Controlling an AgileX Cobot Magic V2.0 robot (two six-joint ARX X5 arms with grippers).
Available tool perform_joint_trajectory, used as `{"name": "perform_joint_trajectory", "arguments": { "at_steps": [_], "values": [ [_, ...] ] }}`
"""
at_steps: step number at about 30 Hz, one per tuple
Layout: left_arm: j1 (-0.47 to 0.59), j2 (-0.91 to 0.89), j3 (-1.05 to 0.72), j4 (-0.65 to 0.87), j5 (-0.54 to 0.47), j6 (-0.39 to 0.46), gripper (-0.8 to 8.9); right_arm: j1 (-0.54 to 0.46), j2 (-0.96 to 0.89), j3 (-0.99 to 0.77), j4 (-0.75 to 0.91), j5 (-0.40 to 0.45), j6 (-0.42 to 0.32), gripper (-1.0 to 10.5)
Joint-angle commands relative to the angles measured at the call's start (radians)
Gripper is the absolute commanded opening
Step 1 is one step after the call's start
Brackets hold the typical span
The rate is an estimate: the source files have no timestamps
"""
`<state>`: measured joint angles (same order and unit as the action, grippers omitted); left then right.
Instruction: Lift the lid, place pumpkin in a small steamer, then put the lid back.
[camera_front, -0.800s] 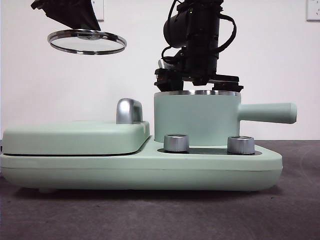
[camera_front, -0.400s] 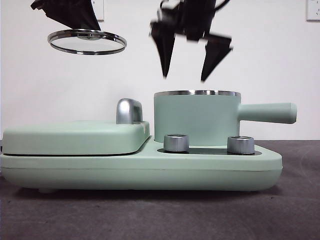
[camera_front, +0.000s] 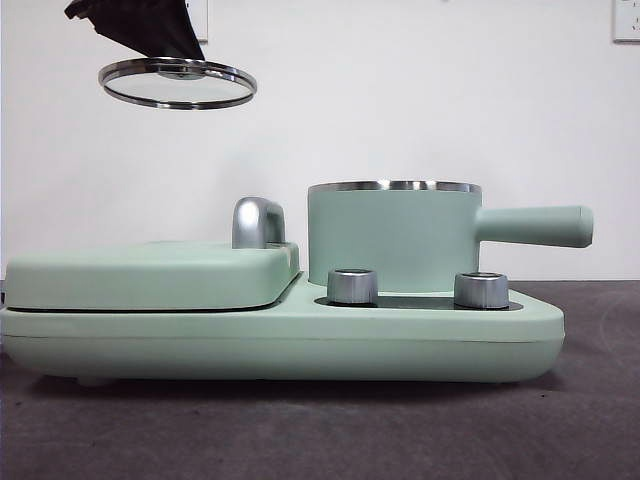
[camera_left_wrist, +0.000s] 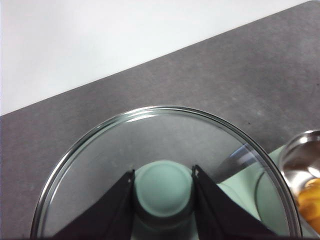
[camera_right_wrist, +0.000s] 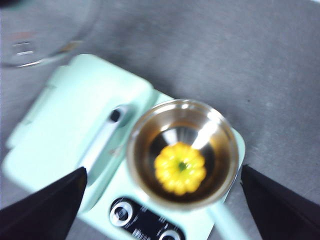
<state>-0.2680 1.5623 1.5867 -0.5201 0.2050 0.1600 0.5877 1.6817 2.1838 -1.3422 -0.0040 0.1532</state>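
- Pumpkin (camera_right_wrist: 180, 168): you will find it on the bottom of the small steamer (camera_front: 392, 238), stem up, pot uncovered.
- Appliance base (camera_front: 280, 335): nearest you in the front view; two silver knobs (camera_front: 352, 285) sit just ahead of the steamer, flat cover (camera_front: 150, 274) with chrome handle (camera_front: 257, 222) beside it.
- Lid (camera_front: 178, 84): raised high above the flat cover, well apart from the steamer.
- Left gripper (camera_left_wrist: 163, 186): clamped on the lid's knob (camera_left_wrist: 163, 187), one jaw to each side.
- Right gripper (camera_right_wrist: 162, 200): jaws spread wide, high above the steamer, touching nothing.
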Motion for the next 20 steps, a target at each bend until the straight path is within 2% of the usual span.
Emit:
{"name": "perform_joint_trajectory", "arguments": {
  "at_steps": [1, 6, 12, 15, 20],
  "values": [
    [-0.026, 0.007, 0.033, 0.013, 0.002, -0.007, 0.16, 0.043, -0.11, -0.071, -0.082, 0.018, -0.005, 4.9],
    [-0.089, 0.007, 0.033, 0.011, 0.002, -0.007, 0.15, 0.136, -0.351, -0.288, -0.082, 0.085, -0.001, 4.9],
    [-0.187, 0.008, 0.033, 0.011, 0.002, -0.007, 0.15, 0.217, -0.624, -0.549, -0.067, 0.143, 0.052, 4.9],
    [-0.237, 0.009, 0.033, 0.013, 0.002, -0.004, 0.15, 0.223, -0.77, -0.696, 0.058, 0.127, 0.084, 4.9],
    [-0.317, 0.024, 0.033, 0.026, 0.002, -0.003, 0.15, 0.223, -0.999, -0.931, 0.284, 0.124, 0.091, 4.9]
  ]
}}
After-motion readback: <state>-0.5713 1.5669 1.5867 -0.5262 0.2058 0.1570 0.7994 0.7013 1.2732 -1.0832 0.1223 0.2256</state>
